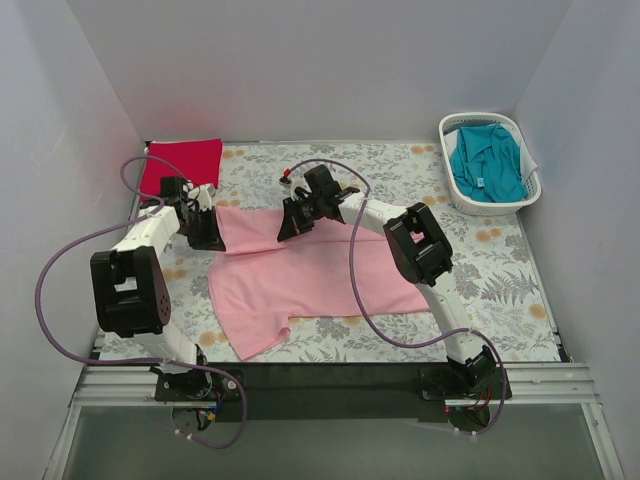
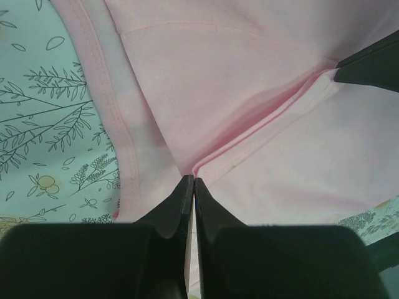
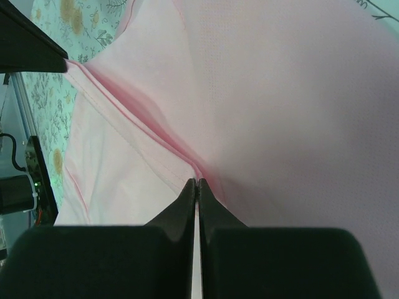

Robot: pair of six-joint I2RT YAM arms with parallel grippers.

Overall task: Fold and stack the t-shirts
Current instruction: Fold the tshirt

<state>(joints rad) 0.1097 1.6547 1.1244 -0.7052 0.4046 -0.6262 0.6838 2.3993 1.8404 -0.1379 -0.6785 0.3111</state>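
A light pink t-shirt (image 1: 300, 280) lies spread across the middle of the table, one sleeve pointing toward the near edge. My left gripper (image 1: 213, 236) is shut on a fold at the shirt's left side; the left wrist view has the jaws (image 2: 194, 181) pinching a fold of pink fabric (image 2: 262, 81). My right gripper (image 1: 291, 228) is shut on the same fold further right, its tips (image 3: 197, 182) closed on a pink seam (image 3: 143, 131). A bright red t-shirt (image 1: 182, 165) lies folded at the back left. A teal t-shirt (image 1: 487, 160) is heaped in the basket.
A white slatted laundry basket (image 1: 452, 130) stands at the back right corner. The floral patterned cloth (image 1: 500, 270) covers the table, with white walls on three sides. Purple cables loop off both arms. The arm bases sit on a dark rail (image 1: 330, 378) at the near edge.
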